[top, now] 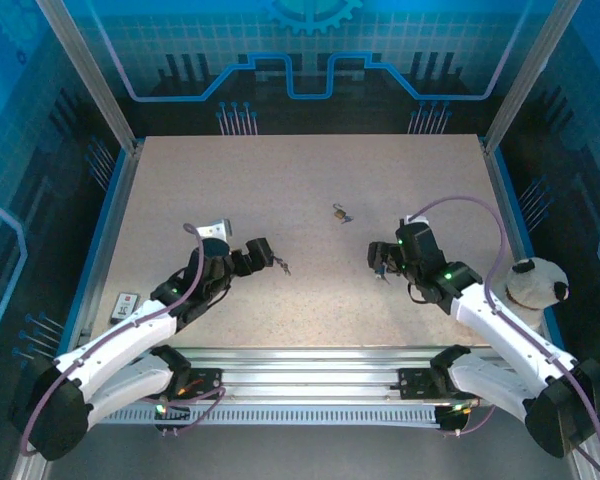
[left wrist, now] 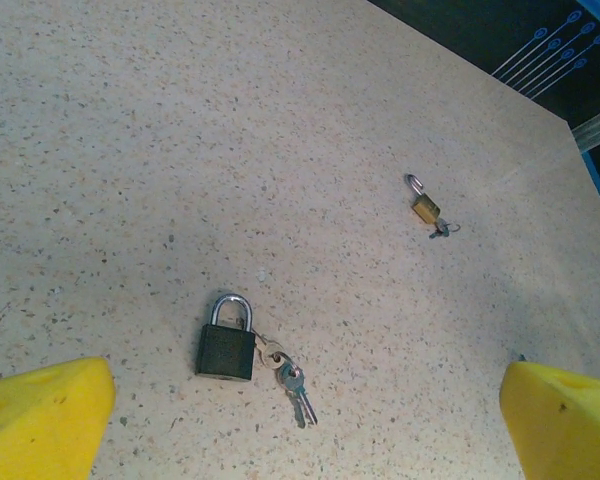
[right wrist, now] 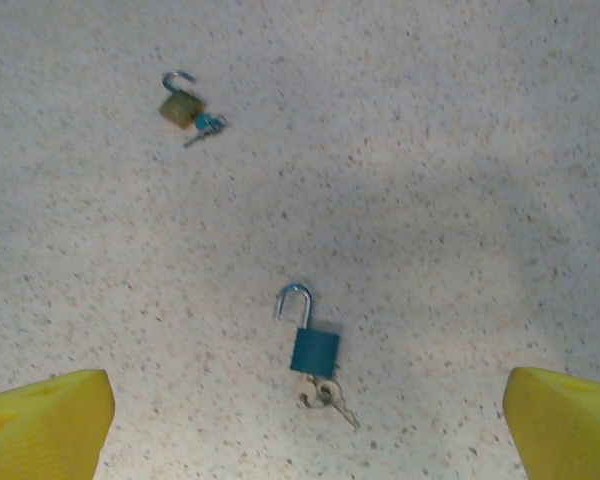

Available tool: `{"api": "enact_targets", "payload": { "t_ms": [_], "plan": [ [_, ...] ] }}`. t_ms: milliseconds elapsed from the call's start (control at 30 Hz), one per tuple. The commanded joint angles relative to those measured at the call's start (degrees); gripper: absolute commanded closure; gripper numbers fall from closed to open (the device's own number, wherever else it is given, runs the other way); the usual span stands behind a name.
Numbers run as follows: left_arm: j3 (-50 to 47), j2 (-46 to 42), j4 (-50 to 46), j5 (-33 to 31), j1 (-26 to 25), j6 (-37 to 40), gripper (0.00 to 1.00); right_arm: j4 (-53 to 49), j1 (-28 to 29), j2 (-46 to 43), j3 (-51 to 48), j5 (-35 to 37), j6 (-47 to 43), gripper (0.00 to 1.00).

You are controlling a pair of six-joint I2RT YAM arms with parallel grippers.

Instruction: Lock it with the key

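With yellow fingers (right wrist: 45, 420) of right pincer (right wrist: 302, 425) and left pincer (left wrist: 305, 425) apart, empty, and open blue padlock (right wrist: 313, 350) flat on bench (right wrist: 460, 200) under the right one, may shove lock and key (right wrist: 332, 395) aside when closing.

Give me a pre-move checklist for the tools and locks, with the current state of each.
1. Left tool open, empty: ok.
2. Right tool open, empty: ok.
3. Blue lock shackle open, lying ahead of right tool: ok.
4. Key seated in blue lock: cannot tell; keys lie at its base.
5. Black lock shackle open: not ok, looks shut.
6. Brass lock apart from both tools: ok.
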Motion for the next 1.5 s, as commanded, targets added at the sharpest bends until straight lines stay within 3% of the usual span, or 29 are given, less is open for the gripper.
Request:
{"api": "enact_targets", "payload": {
  "t_ms": [0, 233, 467, 700, 1467],
  "plan": [
    [-0.64, -0.01, 1.67, -5.51, -0.98, 1.11, 0.01, -1.79, -1.22, -0.49, -2.5, -1.41, 0.92, 0.0],
    [-2.69, -1.33, 5.21, -5.44, -0.95, 0.46, 0.01, 0.31, -1.76, 4.09, -4.16, -2.62, 0.91, 0.08],
    [-4.43, -0.85, 7.7, -5.26, -0.9, -1.11, 0.01, 4.01, -1.78, 8.57, -4.77, -3.66, 0.18, 0.25],
    [-5.98, -1.15, 8.4, -6.43, -0.97, -1.62, 0.01, 6.19, -1.21, 14.95, -3.29, -4.39, -0.56, 0.34],
    [-7.96, -4.8, 6.59, -6.91, -0.92, -3.06, 0.01, 7.39, 0.94, 27.1, 2.0, -0.77, -1.45, 0.51]
  ]
}}
